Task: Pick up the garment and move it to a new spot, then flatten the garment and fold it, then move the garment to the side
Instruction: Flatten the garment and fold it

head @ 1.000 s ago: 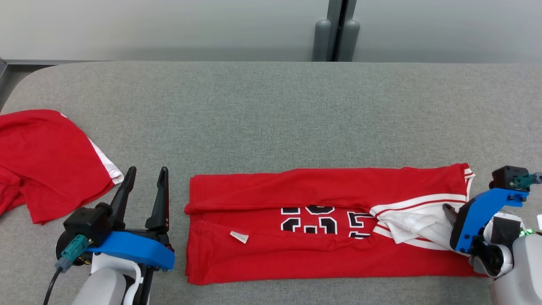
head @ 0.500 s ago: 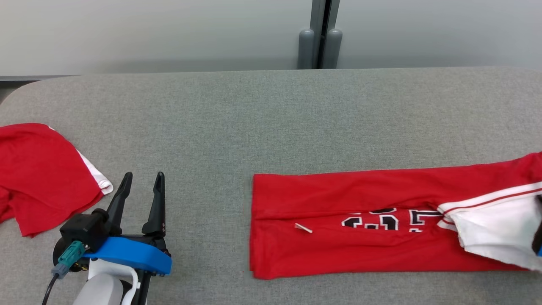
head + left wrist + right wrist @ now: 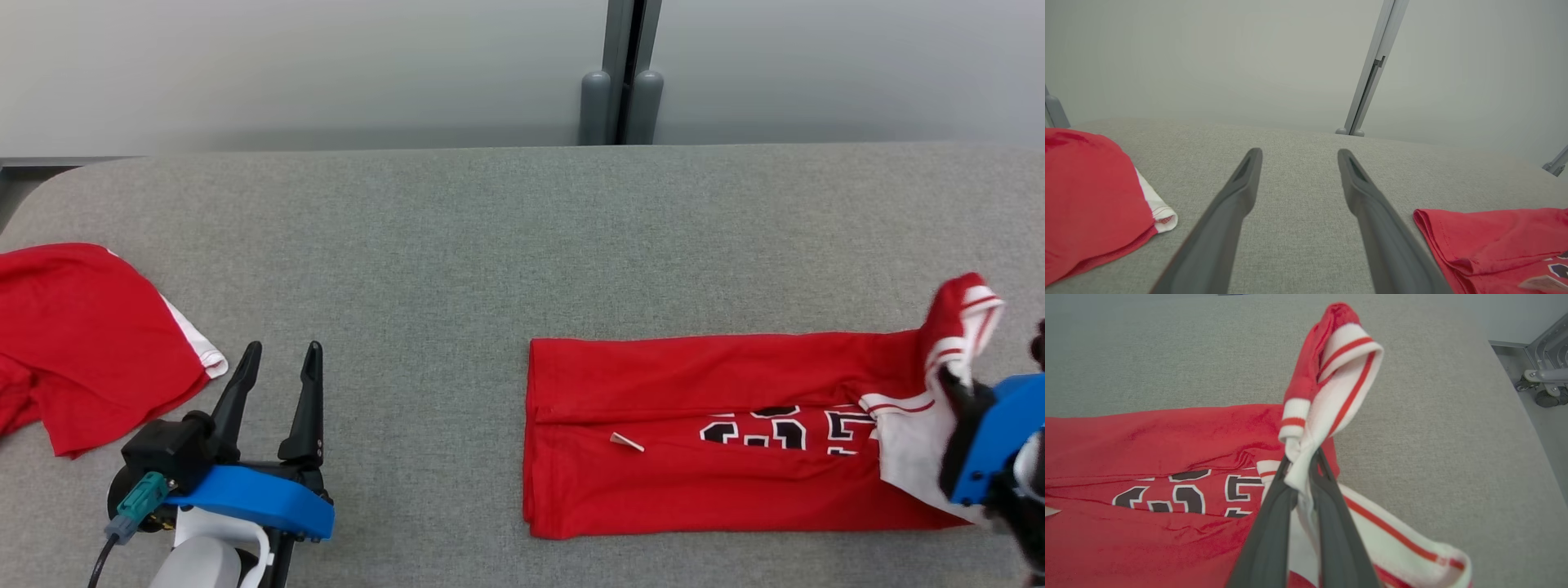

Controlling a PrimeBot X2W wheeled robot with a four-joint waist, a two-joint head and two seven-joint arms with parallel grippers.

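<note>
The garment [image 3: 718,482] is a red jersey with black-and-white numbers, folded into a long strip on the grey table [image 3: 490,245]. My right gripper [image 3: 951,384] is shut on its white, red-striped end and holds that end raised off the cloth. In the right wrist view the trim [image 3: 1339,367] stands up above my closed right gripper [image 3: 1300,473], and the rest of the garment [image 3: 1167,449] lies flat to the left. My left gripper [image 3: 277,355] is held open above the table, well left of the garment. The left wrist view has my left gripper [image 3: 1298,153] empty, with the garment's left end [image 3: 1494,241] at lower right.
A second red cloth with a white hem [image 3: 82,335] lies crumpled at the table's left edge, also in the left wrist view [image 3: 1086,196]. A grey post [image 3: 620,98] stands behind the table. The table's right edge and a wheeled base [image 3: 1543,388] show in the right wrist view.
My right gripper has shut on the garment's striped end, lifted it and dragged the whole garment to the right, away from my left gripper. The left gripper stays open and still.
</note>
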